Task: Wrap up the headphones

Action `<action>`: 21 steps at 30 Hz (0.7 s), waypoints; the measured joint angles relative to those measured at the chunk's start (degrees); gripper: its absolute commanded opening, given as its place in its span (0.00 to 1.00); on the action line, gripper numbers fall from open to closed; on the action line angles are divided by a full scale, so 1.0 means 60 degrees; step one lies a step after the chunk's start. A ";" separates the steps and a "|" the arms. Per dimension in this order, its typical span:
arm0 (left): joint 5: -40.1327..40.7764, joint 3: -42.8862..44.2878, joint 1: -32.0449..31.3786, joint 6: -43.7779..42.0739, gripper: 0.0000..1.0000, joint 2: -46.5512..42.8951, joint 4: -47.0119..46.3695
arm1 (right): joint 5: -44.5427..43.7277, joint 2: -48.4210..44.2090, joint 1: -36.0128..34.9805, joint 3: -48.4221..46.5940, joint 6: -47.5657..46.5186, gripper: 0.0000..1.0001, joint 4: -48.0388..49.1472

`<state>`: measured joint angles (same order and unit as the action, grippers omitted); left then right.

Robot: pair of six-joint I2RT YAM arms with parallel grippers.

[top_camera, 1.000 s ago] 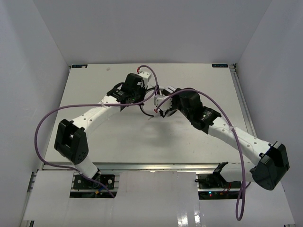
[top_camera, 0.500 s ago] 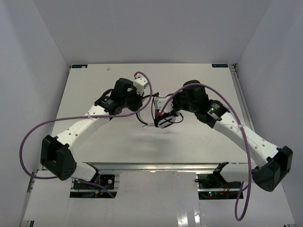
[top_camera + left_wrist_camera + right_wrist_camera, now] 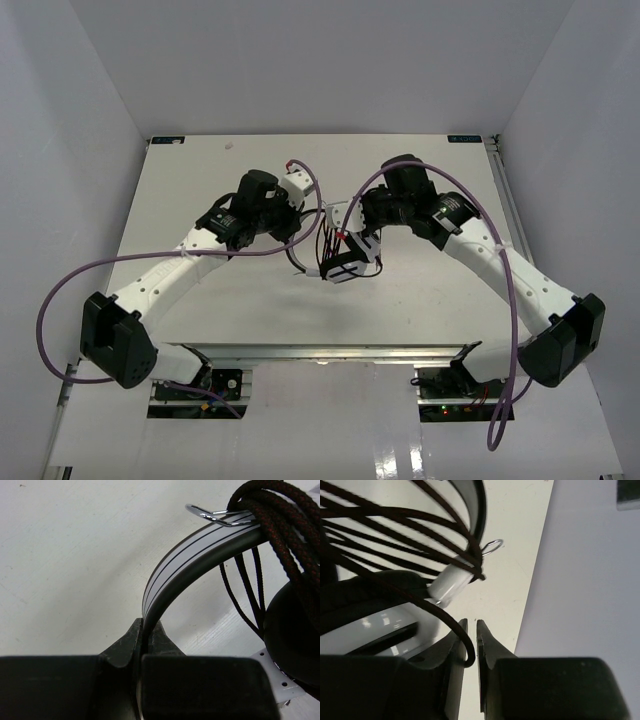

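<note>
The headphones point(image 3: 341, 262) hang above the table's middle between both arms. My left gripper point(image 3: 143, 627) is shut on their white headband point(image 3: 185, 555), which arches up to the right. The thin black cable point(image 3: 280, 520) is coiled in several turns round the band by a chrome wire loop point(image 3: 215, 514), above a black earcup point(image 3: 295, 630). In the top view my left gripper point(image 3: 306, 220) is on their left and my right gripper point(image 3: 362, 236) on their right. The right gripper point(image 3: 472, 625) has its jaws slightly apart, open, with one strand of cable point(image 3: 465, 647) looping loosely through the gap.
Thick purple robot cables point(image 3: 300, 238) arc over both arms close to the headphones. The white table point(image 3: 200, 180) is boxed in by pale walls point(image 3: 580, 580) at the back and both sides. A metal rail point(image 3: 320, 352) runs along the near edge.
The right wrist has turned, and the headphones have dropped nearer with the earcup lower. The right jaws have parted a little. The left arm moved slightly nearer, still holding the band.
</note>
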<state>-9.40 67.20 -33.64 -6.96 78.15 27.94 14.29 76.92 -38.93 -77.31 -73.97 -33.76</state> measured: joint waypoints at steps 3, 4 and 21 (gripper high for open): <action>-0.0137 0.0000 -0.0042 -0.0114 0.00 -0.0014 0.0015 | 0.0014 0.0454 0.0104 -0.0360 0.0032 0.27 0.0073; -0.0181 0.0000 -0.0060 -0.0144 0.00 -0.0020 0.0034 | 0.0025 0.0568 0.0128 -0.0423 0.0049 0.27 0.0117; -0.0521 0.0125 -0.0122 0.0209 0.00 -0.0458 0.0205 | 0.3008 0.0923 0.1893 0.0047 0.1835 0.48 0.0684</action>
<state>-12.52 67.95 -34.37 -5.70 75.40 29.18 32.33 82.46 -27.57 -77.03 -62.96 -29.65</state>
